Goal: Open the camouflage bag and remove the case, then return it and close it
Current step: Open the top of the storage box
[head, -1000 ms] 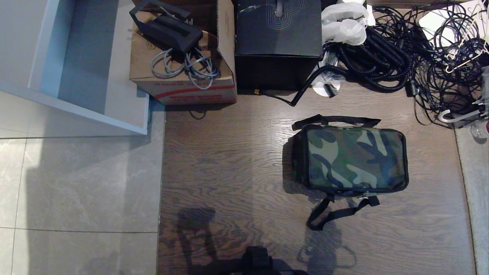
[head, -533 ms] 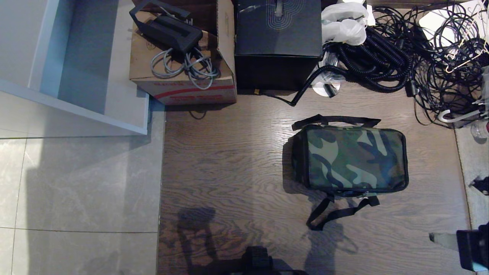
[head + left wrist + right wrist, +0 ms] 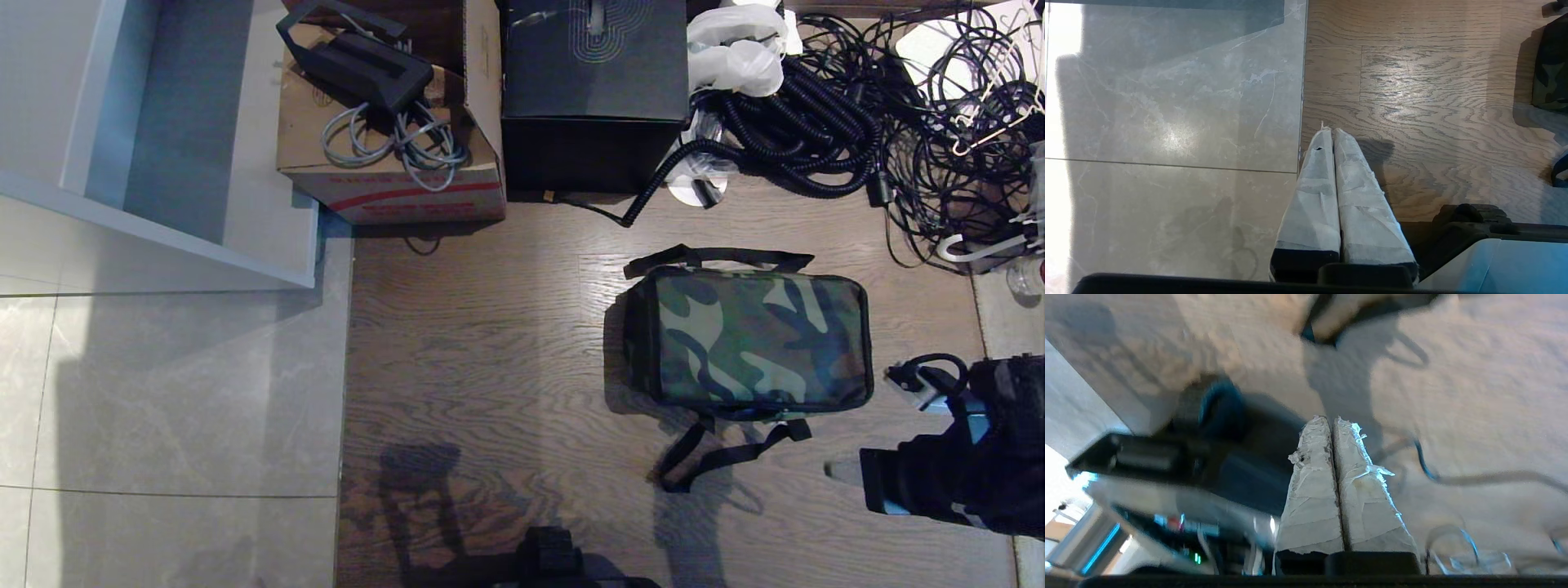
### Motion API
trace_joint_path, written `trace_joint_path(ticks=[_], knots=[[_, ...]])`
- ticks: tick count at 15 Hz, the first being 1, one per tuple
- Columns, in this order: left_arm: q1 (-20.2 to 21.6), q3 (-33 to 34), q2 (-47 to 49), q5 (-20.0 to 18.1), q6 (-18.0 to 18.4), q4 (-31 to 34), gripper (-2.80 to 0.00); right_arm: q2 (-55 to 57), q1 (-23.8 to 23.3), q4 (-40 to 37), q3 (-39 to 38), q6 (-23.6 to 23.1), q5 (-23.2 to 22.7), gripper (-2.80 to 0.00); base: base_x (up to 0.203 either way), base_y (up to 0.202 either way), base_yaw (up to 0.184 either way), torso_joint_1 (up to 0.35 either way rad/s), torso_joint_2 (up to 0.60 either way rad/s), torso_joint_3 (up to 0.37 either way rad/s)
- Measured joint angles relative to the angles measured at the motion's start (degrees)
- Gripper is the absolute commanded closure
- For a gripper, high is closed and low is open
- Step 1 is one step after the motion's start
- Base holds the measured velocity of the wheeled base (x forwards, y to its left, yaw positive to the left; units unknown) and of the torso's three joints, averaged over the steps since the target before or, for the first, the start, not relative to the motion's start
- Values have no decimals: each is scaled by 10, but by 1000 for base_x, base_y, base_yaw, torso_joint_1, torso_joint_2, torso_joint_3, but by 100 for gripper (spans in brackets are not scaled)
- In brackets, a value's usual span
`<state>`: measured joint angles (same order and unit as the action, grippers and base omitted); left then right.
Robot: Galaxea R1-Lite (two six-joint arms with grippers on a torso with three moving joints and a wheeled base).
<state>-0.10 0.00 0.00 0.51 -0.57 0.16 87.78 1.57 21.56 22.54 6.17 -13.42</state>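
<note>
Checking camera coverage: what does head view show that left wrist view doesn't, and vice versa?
Head only: the whole camouflage bag, zipped shut, the cardboard box, black cube box, cable pile, and the right gripper low at the right.
Left wrist only: the left gripper, jaws shut, over the tile-wood seam.
Both: wood floor, grey tiles, and the bag, only its edge in the wrist view.
</note>
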Motion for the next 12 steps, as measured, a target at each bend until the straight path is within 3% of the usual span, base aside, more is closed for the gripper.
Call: trace_joint_path(ticks=[4,8,12], knots=[[0,0,0,0,0,0,0,93,0,152,-9,8,-10,0,0,0,0,0,0,0],[0,0,0,0,0,0,0,162,0,205,-6,14,-9,0,0,0,0,0,0,0],[0,0,0,0,0,0,0,228,-2,313,0,61,-4,0,0,0,0,0,0,0]])
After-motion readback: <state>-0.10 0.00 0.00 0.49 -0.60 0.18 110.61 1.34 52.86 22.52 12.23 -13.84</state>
